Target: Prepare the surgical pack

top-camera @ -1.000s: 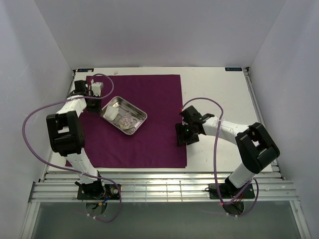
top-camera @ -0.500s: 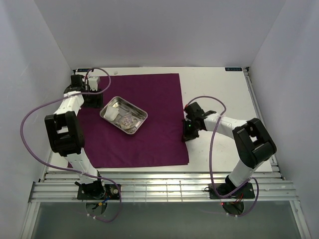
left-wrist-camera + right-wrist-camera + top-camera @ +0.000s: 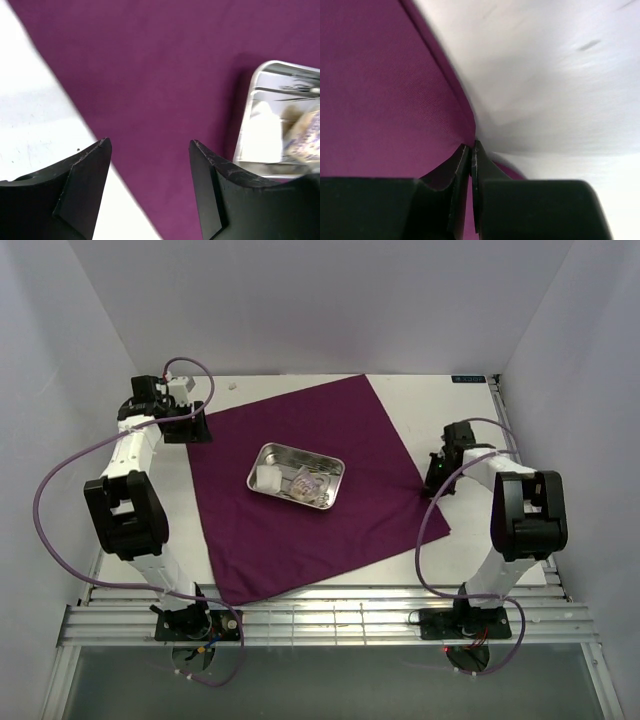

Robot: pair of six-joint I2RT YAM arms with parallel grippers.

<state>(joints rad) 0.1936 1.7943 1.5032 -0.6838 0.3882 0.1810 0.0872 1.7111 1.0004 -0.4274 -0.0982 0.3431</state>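
The surgical pack's deep-purple cloth (image 3: 310, 530) lies flat and skewed on the white table. On its middle sits the small steel tray (image 3: 335, 466), holding a white gauze pad (image 3: 269, 478) and metal instruments (image 3: 312, 486). My left gripper (image 3: 187, 427) hovers open over the cloth's far-left corner; in the left wrist view the left gripper (image 3: 150, 146) has cloth and bare white table below it, and the tray (image 3: 265, 85) is off to the right. My right gripper (image 3: 436, 476) is at the cloth's right corner. In the right wrist view the right gripper (image 3: 472, 148) is shut on the cloth's edge (image 3: 395, 100).
White walls box in the table on three sides. A purple cable (image 3: 45, 500) loops out from the left arm and another cable (image 3: 430, 540) from the right arm. Bare white table (image 3: 470, 430) lies around the cloth, and the metal rail (image 3: 320, 615) runs along the near edge.
The right gripper shut on the cloth's right edge and dragged it rightward, turning the cloth and sliding the tray with it. The left gripper opened and let go at the far-left corner.
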